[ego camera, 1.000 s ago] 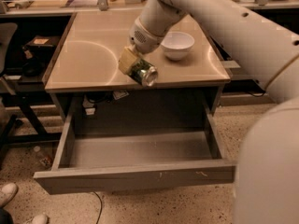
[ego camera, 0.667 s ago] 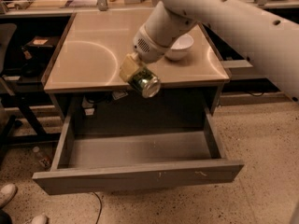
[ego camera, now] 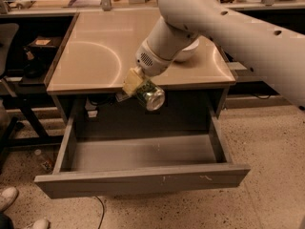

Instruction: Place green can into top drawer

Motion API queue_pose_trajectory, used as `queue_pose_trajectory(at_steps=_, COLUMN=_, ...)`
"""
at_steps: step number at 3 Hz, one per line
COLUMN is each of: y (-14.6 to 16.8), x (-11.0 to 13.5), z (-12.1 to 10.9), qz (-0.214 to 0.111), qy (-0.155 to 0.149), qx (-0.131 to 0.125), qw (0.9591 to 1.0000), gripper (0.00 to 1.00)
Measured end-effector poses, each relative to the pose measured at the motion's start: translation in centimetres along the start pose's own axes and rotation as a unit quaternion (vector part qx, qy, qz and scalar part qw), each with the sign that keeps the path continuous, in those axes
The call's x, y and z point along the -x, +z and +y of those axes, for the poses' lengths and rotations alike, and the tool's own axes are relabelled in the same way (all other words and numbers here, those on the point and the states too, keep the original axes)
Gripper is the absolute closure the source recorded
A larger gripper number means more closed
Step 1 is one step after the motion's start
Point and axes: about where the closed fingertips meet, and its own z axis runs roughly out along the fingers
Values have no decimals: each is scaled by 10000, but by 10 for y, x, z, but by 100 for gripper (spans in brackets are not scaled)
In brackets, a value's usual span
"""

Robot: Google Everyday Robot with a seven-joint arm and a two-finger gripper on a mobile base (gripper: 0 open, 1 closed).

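Note:
My gripper point(ego camera: 142, 88) is shut on the green can point(ego camera: 149, 95), holding it on its side with a shiny silver end facing the camera. The can hangs in the air just past the table's front edge, above the back of the open top drawer point(ego camera: 143, 152). The drawer is pulled out wide below the tabletop; its grey front panel point(ego camera: 143, 179) has small pale scuffs. The inside of the drawer shows nothing in it. My white arm point(ego camera: 228, 23) reaches in from the upper right.
A white bowl point(ego camera: 189, 51) sits on the tan table point(ego camera: 95, 56), partly hidden behind my arm. A dark chair point(ego camera: 9, 56) and shelf stand to the left. White shoes point(ego camera: 14, 204) show at the bottom left on the speckled floor.
My gripper has carried the can forward and down, from over the table's front edge to the air above the open drawer. The arm has swung further across the view.

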Motion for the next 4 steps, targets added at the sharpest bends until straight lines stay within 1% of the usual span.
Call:
queue_pose_trajectory(at_steps=1, y=1, x=-6, z=5, qz=14, qy=77, qx=68, qw=9999, gripper=100)
queue_pose_trajectory(at_steps=2, y=8, x=-26, z=27, qz=-128, qy=525, qx=184, qw=9984, gripper=100)
queue_pose_trajectory(at_steps=3, y=43, x=-65, z=43, qz=-58, qy=979, qx=361, qw=9945, gripper=100)
queue_pose_trajectory(at_steps=4, y=75, x=-89, z=49, qz=-56, qy=1251, qx=560, qw=9905, gripper=100)
